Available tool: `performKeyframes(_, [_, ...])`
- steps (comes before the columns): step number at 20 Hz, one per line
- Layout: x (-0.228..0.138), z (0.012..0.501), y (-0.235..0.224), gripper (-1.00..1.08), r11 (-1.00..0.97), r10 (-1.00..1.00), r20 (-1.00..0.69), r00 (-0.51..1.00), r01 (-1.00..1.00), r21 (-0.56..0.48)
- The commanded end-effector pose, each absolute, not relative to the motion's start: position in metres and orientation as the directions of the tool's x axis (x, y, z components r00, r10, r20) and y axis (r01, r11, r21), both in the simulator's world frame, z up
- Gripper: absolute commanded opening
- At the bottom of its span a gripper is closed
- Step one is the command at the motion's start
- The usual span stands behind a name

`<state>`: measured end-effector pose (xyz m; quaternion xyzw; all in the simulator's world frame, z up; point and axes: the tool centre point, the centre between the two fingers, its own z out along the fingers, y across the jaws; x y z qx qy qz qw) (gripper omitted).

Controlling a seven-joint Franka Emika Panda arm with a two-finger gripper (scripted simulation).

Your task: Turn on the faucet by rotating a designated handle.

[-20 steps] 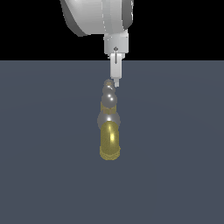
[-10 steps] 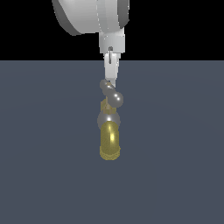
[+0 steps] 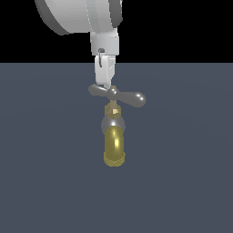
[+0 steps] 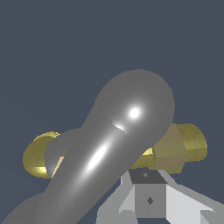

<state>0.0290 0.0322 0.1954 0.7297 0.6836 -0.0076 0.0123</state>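
The handle (image 3: 117, 94) looked like glossy grey metal with bright highlights. The faucet (image 3: 113, 136) showed a shiny, smooth yellow-brass spout. The gripper (image 3: 103, 82) appeared matt white, and the bench (image 3: 182, 182) matt slate-grey.

A flat, matte slate-blue desk (image 3: 182, 182) fills the lower part of the exterior view, uniform in colour and unmarked. Above its straight far edge lies a plain black backdrop (image 3: 182, 27).

Flat, even simulator light casts no visible shadows. Bright white glare spots the glossy grey metal crossbar handle (image 4: 127, 127); the shiny yellow-brass curved spout (image 3: 114, 145) gleams softly. Edges render sharp.
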Motion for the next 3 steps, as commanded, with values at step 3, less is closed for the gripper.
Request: performKeyframes(3, [0.0118,0.1973,0.1097,-1.0,0.033,0.999,0.0,-0.033,0.999,0.0])
